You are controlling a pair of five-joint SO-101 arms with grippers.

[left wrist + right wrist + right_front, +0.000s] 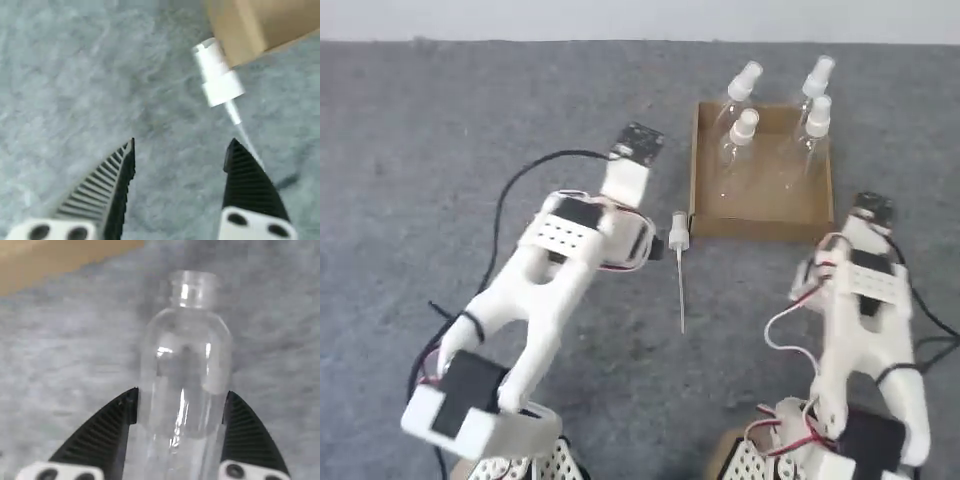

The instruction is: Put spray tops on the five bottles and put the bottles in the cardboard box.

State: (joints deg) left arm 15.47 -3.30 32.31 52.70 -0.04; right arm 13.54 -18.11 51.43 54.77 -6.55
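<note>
Beside the box point(760, 215), right gripper point(181, 394) clasps a likely light, slick bottle point(187, 355) mid-body; left gripper point(181, 145) gapes wide. Take the top point(217, 75) by its collar.

The mottled grey felt-like table cover point(440, 150) carries a plain tan-brown cardboard box point(760, 226). The loose plastic spray top point(217, 75) is white, its thin tube nearly colourless. The uncapped round plastic bottle point(185, 365) is clear (the grey shows through it). The left gripper point(182, 145) and right gripper point(182, 394) have black ribbed fingers point(112, 187) on white bases.
</note>
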